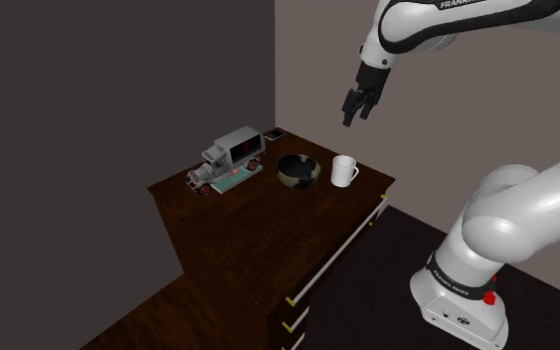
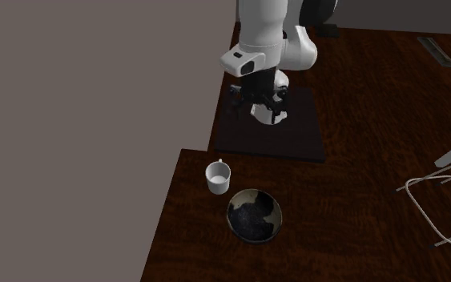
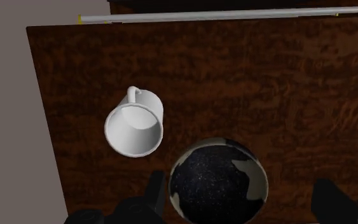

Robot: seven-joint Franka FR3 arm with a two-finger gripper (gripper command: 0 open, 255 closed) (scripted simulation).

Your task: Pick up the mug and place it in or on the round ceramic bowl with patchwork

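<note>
A white mug (image 1: 344, 171) stands upright on the dark wooden dresser top (image 1: 258, 214), close to the wall-side corner. Right beside it sits the round dark bowl (image 1: 298, 171) with pale patches. My black gripper (image 1: 357, 107) hangs open well above the mug, holding nothing. In the wrist view the mug (image 3: 135, 125) lies mouth-up with its handle pointing away from the bowl (image 3: 217, 181), and my gripper (image 3: 241, 202) shows both fingers wide apart over the bowl. From the second exterior view, mug (image 2: 218, 177) and bowl (image 2: 254, 215) nearly touch.
A grey toy truck (image 1: 230, 157) on a pale mat stands beyond the bowl, with a small dark flat item (image 1: 277, 132) near the wall. The dresser's drawer fronts (image 1: 339, 254) face my stand (image 1: 462, 298). A white wire frame (image 2: 444, 200) lies at the second exterior view's right.
</note>
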